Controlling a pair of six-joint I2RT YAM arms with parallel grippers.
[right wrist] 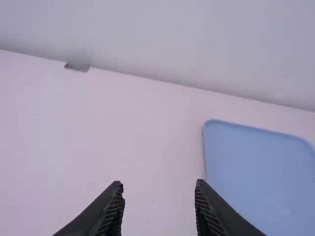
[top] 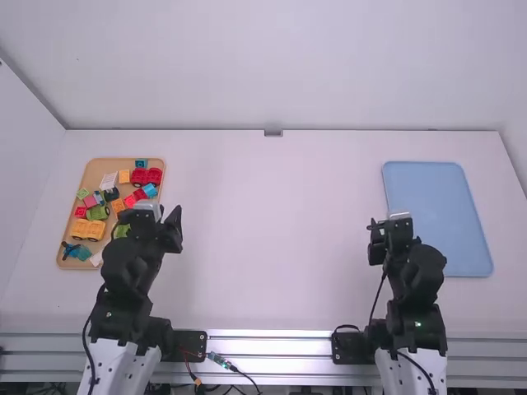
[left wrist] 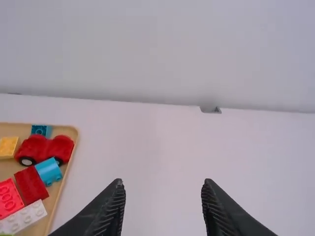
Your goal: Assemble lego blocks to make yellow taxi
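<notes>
The worktop (top: 272, 247) is white. One tray (top: 95, 172) is tan, the other tray (top: 436, 214) is plain light blue. The car piece (left wrist: 49, 148) is red, with black wheels (left wrist: 27, 161). One block (left wrist: 8, 146) is yellow, another block (left wrist: 23, 218) is white, and the wagon piece (top: 87, 229) is orange.

Lego blocks (top: 129, 201) lie loose and crowded on a tan tray (top: 74, 264) at the table's left. A red car (top: 146, 177) stands upright on black wheels beside a small yellow block (top: 124, 176); nearer, an orange car (top: 88, 230) stands wheels down.
</notes>
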